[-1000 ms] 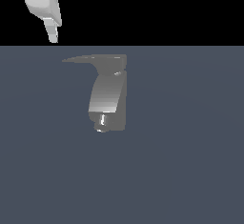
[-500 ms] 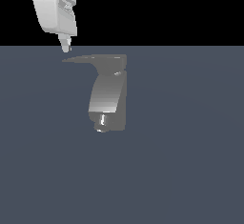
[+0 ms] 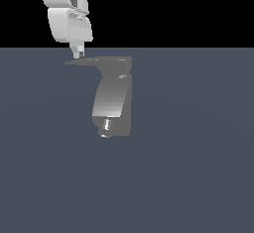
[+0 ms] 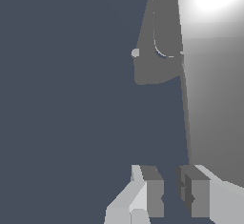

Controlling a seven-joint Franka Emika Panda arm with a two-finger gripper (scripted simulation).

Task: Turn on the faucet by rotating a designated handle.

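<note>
Gripper [image 3: 78, 54] I steer hanging just above handle [image 3: 82, 62] tip, jaws slightly spread, empty, faucet [image 3: 113, 98] below.

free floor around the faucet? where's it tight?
Bare floor in front of the nozzle and on both sides of the faucet in the exterior view. Tight only at the handle tip, where the claw sits.

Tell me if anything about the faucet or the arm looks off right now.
Nothing stands out. The faucet stands intact, its spout ending in the shiny nozzle, with no spill around it. The handle lies flat on top, and the gripper hangs just above its pointed tip.
</note>
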